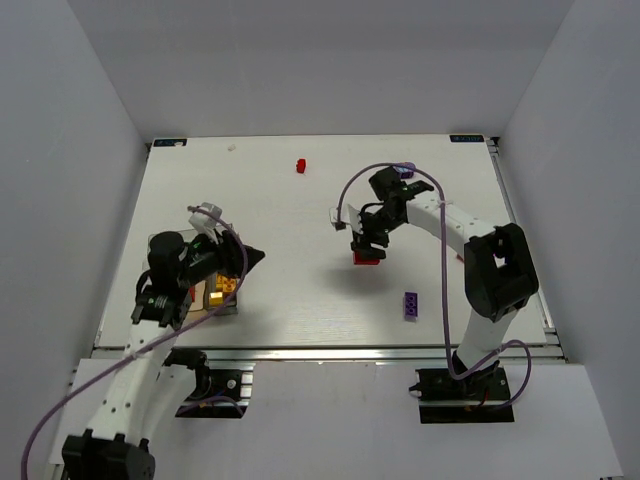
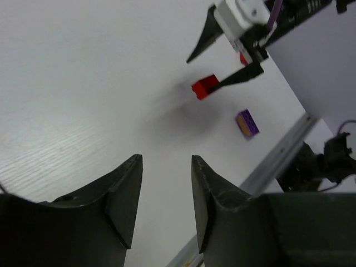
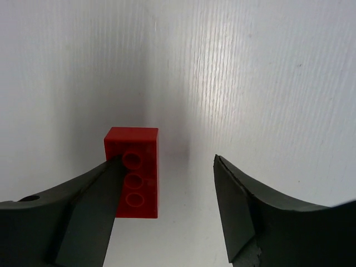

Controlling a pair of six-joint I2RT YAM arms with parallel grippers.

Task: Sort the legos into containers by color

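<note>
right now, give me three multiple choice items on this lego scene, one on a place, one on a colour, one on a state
1. The purple brick in the left wrist view lies: A in a container; B on the table, nearer its near edge than the right gripper; C in the right gripper.
2. The brick at the right gripper is: A yellow; B green; C red.
3. The left gripper is: A open, empty; B shut on a brick; C shut, empty.
1 B, it sits on bare table; 2 C, a red brick shows by one finger; 3 A, only table shows between its fingers.
</note>
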